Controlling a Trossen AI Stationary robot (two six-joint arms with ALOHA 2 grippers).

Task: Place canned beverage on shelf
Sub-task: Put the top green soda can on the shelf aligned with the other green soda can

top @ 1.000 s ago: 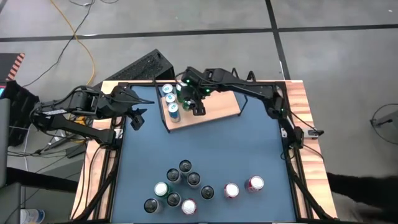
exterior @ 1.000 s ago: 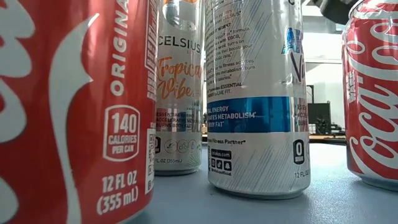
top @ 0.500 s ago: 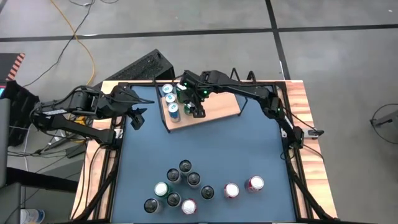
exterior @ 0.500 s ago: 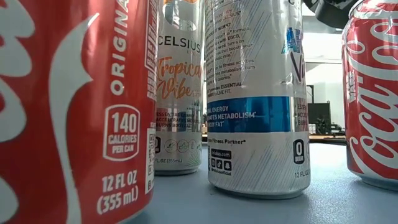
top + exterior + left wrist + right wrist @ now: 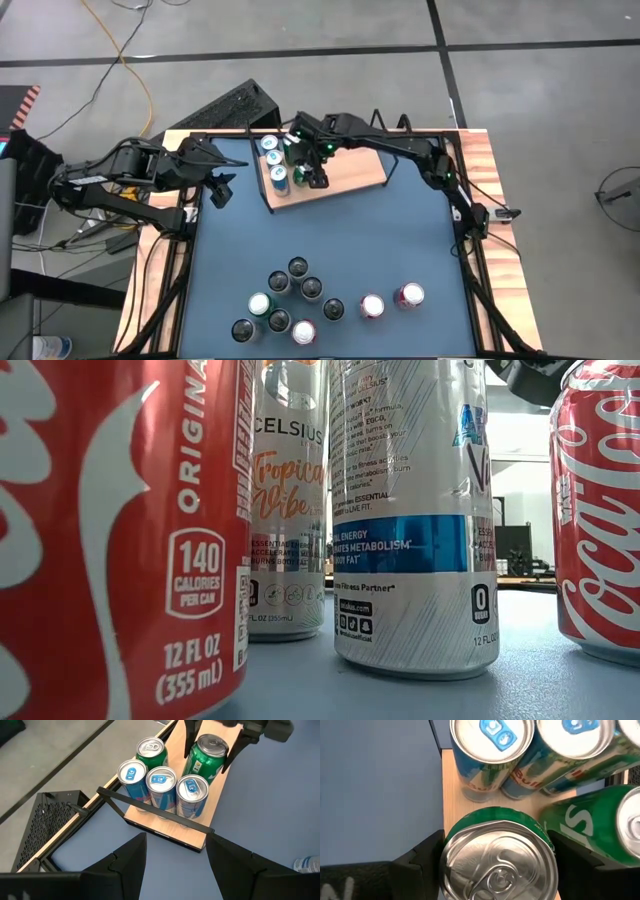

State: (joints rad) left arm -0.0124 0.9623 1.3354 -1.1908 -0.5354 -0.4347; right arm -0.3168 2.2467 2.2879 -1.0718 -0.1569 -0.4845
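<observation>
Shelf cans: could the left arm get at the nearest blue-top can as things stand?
Probably yes. The left gripper hangs open beside the shelf, only the black side rail between it and that blue-top can. But neighbouring cans touch it, the wire frame crosses low, and the right gripper straddles the green can just behind.

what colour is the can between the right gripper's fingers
Green, with a plain silver top. The can sits on the shelf within the right gripper; the left wrist view shows it best.

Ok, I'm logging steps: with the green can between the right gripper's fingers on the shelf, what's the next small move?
Probably close the fingers: the right gripper straddles the green can, which appears to stand upright on the shelf beside four others.
</observation>
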